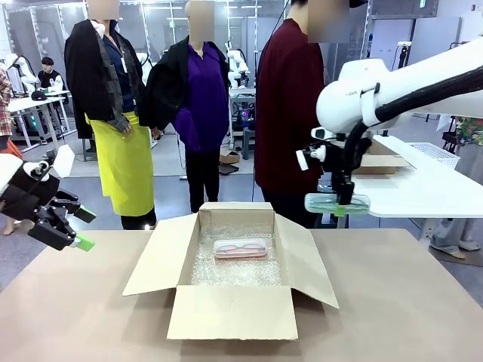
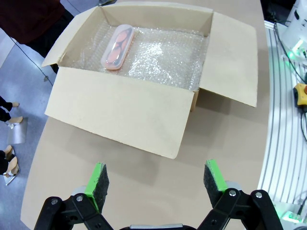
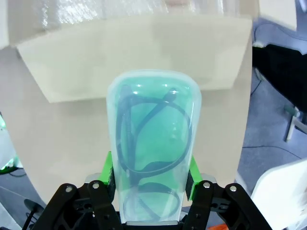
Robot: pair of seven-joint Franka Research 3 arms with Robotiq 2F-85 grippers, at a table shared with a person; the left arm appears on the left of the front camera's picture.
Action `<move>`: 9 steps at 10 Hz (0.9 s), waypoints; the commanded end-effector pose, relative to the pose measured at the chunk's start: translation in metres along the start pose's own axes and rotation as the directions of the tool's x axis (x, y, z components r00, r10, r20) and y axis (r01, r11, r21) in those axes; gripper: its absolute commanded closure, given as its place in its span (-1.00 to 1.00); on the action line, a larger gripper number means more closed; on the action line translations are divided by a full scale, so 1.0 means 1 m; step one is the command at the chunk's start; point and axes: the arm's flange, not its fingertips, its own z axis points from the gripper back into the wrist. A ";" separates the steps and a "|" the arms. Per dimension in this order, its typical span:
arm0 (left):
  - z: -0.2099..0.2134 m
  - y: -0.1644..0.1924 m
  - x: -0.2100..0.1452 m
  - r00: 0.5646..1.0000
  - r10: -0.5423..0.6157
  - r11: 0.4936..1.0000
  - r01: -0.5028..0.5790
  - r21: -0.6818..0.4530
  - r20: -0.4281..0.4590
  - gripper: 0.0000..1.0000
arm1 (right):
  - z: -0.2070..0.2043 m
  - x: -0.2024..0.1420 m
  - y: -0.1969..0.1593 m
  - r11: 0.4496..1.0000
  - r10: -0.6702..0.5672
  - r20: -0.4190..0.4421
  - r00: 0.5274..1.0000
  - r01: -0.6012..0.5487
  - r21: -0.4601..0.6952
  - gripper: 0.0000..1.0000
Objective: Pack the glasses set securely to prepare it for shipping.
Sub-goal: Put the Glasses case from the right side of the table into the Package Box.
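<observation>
**Operator:** Where does the glasses set stand?

**Spotter:** It is split. The mint-green, rounded, clear-lidded plastic case (image 3: 152, 120) with its matching glasses is held by your right gripper (image 1: 339, 205). The green pads are clamped on its long sides and hold it level in the air. It hangs to the right of the open brown cardboard box (image 1: 230, 313), outside the right flap and higher than the rim. The pink case of the same shape (image 1: 240, 248) already lies flat inside the box on the clear bubble-wrap lining (image 1: 226, 273), toward the far wall.

**Operator:** And my left side?

**Spotter:** Your left gripper (image 2: 155, 167) has its fingers spread wide with nothing between them. It hovers over the tan table (image 1: 392, 302), well to the left of the box.

**Operator:** So which step am I in?

**Spotter:** I'd say you are halfway through loading, with one case in and the second on its way.

**Operator:** What does the next move need?

**Spotter:** Carry the mint case leftward over the opening, high enough to clear the raised right flap. Then lower it onto the bare bubble wrap on the near side of the pink case, beside it rather than on top of it. Let go only once it rests on the wrap. The four flaps are not yet closed.
</observation>
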 end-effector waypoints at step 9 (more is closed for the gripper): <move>0.001 0.002 -0.001 1.000 -0.013 1.000 0.014 -0.012 0.025 -1.00 | -0.041 0.169 0.059 0.994 0.084 0.042 0.996 -0.087 0.070 1.00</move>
